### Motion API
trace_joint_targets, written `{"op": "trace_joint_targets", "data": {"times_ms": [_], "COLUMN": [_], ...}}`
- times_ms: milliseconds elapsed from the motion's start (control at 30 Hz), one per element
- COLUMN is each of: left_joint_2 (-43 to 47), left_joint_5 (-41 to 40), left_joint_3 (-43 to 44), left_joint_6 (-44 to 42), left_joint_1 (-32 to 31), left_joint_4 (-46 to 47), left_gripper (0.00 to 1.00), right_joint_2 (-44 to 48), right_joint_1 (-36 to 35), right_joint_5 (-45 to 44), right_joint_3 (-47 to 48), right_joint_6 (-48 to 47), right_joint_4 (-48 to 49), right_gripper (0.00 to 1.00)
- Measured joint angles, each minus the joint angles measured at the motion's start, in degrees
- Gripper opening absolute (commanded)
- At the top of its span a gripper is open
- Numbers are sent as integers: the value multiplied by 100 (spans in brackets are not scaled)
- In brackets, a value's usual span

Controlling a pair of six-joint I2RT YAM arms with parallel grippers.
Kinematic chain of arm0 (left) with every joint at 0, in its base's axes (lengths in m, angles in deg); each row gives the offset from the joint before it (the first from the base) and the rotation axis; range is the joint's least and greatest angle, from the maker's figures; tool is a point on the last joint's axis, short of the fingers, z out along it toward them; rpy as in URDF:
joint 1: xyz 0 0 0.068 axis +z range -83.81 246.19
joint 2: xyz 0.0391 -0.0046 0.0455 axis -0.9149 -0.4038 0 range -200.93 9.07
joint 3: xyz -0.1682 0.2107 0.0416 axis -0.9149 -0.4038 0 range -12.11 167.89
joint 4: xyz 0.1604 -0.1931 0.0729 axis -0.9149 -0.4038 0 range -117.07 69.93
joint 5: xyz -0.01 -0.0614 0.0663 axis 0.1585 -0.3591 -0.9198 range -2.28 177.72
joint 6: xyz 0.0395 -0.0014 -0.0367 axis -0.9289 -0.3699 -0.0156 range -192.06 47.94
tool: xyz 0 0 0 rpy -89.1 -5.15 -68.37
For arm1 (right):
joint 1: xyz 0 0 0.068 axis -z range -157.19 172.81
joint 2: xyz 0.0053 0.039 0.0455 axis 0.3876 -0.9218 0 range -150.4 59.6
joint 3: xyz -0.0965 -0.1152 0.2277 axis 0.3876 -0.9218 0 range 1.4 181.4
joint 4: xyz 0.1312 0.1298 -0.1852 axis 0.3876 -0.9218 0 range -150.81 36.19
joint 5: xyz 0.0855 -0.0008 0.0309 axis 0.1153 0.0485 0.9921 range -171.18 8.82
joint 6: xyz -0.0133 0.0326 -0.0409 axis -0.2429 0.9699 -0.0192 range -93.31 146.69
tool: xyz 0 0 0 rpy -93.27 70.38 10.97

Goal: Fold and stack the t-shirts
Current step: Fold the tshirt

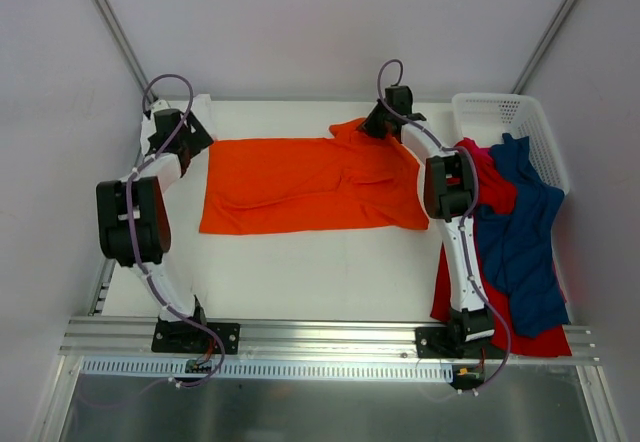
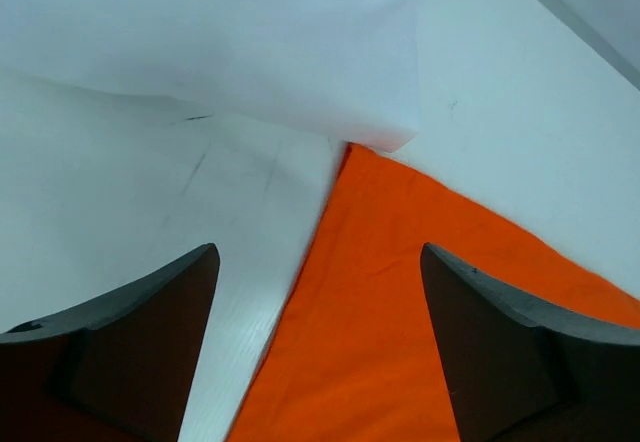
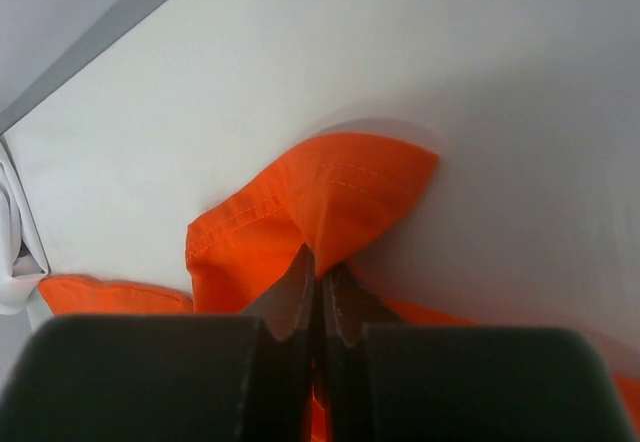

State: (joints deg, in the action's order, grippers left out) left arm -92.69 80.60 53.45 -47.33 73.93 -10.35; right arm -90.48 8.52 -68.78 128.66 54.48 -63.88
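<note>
Rail (image 1: pixel 330 334) at 6 o'clock, orange t-shirt (image 1: pixel 300 187) flat at table (image 1: pixel 320 272) centre, dark blue t-shirt (image 1: pixel 525 252) over red t-shirt (image 1: pixel 540 342) at 4 o'clock, overlapping white basket (image 1: pixel 530 112) rim at 2 o'clock, white t-shirt (image 2: pixel 220 42) at 10 o'clock, left gripper (image 2: pixel 318 252) wide over orange edge, right gripper (image 3: pixel 321 262) clamped on orange hem.

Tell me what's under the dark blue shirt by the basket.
A red shirt shows beneath the dark blue shirt on its left and near sides. Anything else under them is covered.
</note>
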Motion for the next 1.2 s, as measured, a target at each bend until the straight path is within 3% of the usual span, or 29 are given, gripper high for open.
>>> {"op": "trace_joint_targets", "data": {"times_ms": [167, 267, 500, 767, 1200], "left_joint_2": [-1335, -2090, -2664, -2734, -2538], "left_joint_5": [1064, 1460, 2072, 2354, 1515], "left_joint_3": [826, 1832, 3187, 3333, 3012], "left_joint_6": [330, 540, 669, 828, 411], "left_joint_1": [297, 409, 468, 461, 428], "left_joint_4": [146, -223, -688, -979, -1875], "left_gripper": [80, 83, 89, 90, 87], "right_joint_2": [229, 518, 1104, 1268, 1279], "right_joint_1": [87, 168, 337, 463, 553], "right_joint_5": [190, 284, 407, 507, 514], "right_joint_3": [-415, -931, -1969, -2297, -2328], "right_joint_6": [28, 66, 157, 186, 210], "right_joint_4": [70, 201, 490, 643, 667], "right_gripper": [0, 1, 1, 0, 1]}}
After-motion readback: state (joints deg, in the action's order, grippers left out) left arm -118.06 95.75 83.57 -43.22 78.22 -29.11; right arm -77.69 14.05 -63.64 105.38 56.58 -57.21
